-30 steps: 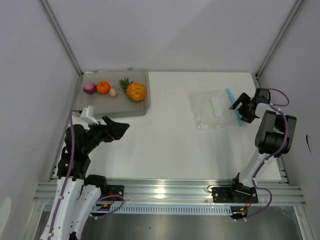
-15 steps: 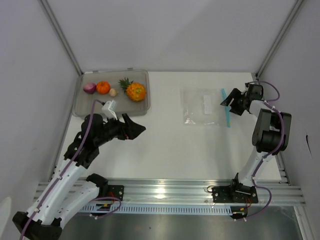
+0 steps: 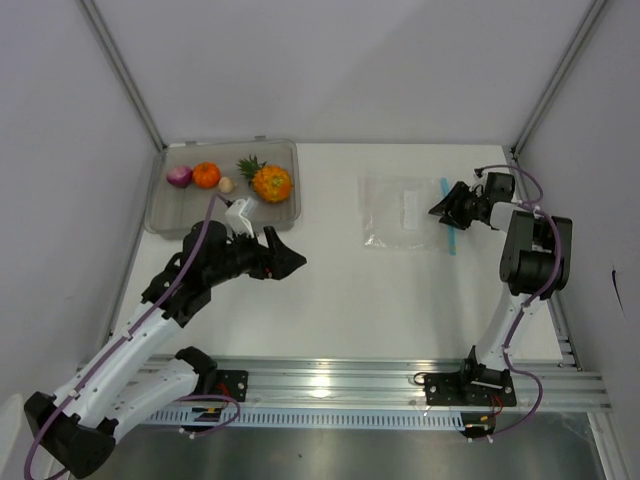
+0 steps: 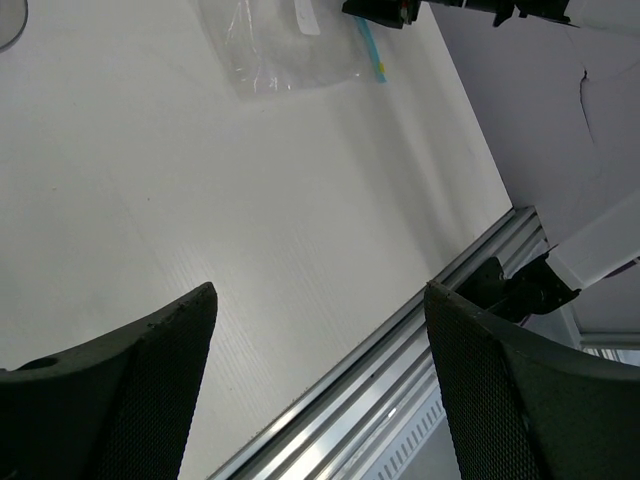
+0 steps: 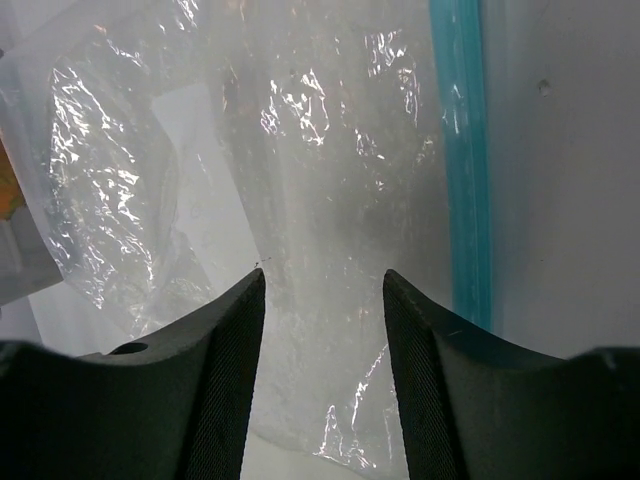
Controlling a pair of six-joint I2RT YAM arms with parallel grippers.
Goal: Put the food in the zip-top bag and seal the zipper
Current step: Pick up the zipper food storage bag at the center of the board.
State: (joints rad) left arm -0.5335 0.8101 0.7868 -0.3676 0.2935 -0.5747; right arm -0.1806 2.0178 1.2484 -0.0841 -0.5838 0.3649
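The clear zip-top bag [image 3: 403, 211] lies flat on the white table at the right, its light blue zipper [image 3: 447, 228] along its right edge. My right gripper [image 3: 441, 208] is open and low over that mouth end. In the right wrist view its fingers [image 5: 215, 350] straddle crinkled plastic [image 5: 320, 180] beside the zipper [image 5: 462, 160]. The food lies in the grey tray [image 3: 165, 213] at the far left: onion [image 3: 179, 176], orange [image 3: 206, 174], beige bulb [image 3: 227, 185] and pineapple [image 3: 270, 183]. My left gripper [image 3: 290, 262] is open and empty over bare table, right of the tray.
The left wrist view shows the bag [image 4: 280, 45] far ahead and the metal rail [image 4: 400, 360] along the table's near edge. Grey walls and slanted frame posts enclose the table on three sides.
My left arm has swung right, away from the tray. My right gripper has moved left and the bag with its zipper has shifted left with it.
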